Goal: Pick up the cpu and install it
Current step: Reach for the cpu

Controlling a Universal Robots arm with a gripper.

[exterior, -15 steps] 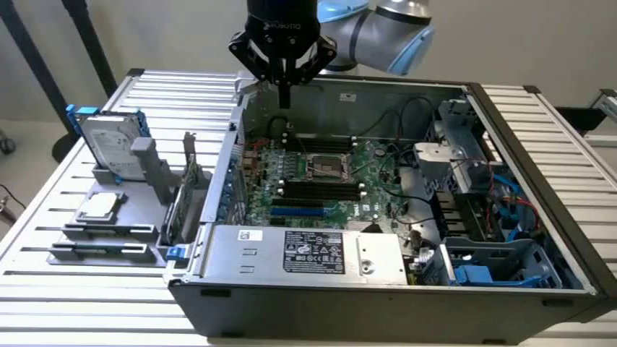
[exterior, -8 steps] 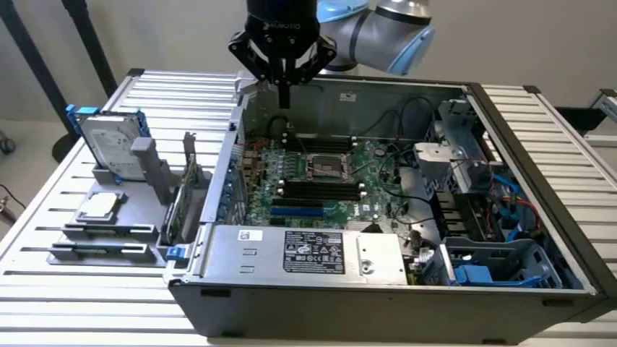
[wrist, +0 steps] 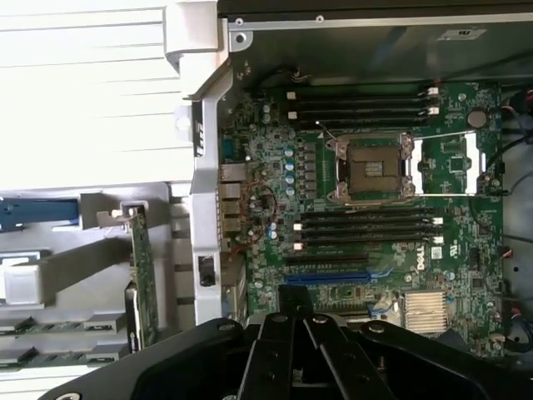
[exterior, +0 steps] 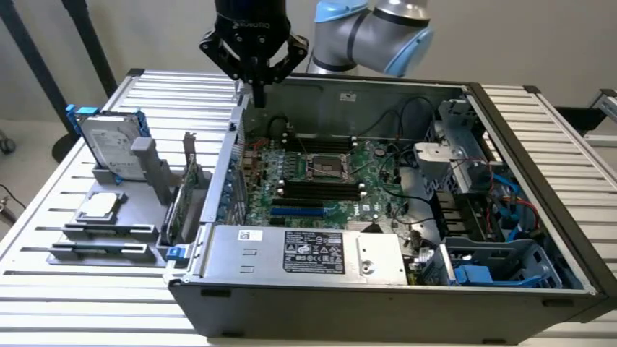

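Pincer (exterior: 257, 92), tips together and empty, hangs over the case's (exterior: 386, 311) back edge. The one cpu (exterior: 100, 207) lies well apart toward the exterior view's left, flat on a grey holder (exterior: 144, 217) on the table (exterior: 58, 303), near one hard drive (exterior: 106, 137). In the wrist view, the pincer (wrist: 293, 312) is above the motherboard (wrist: 266, 242) with its one open socket (wrist: 372, 169).

A bright, shiny metal top is shown by the small flat square silver cpu (exterior: 100, 207). Matt grey sheet metal is seen on the open computer case (exterior: 386, 311), smooth pale metal on the slatted bench (exterior: 77, 296).
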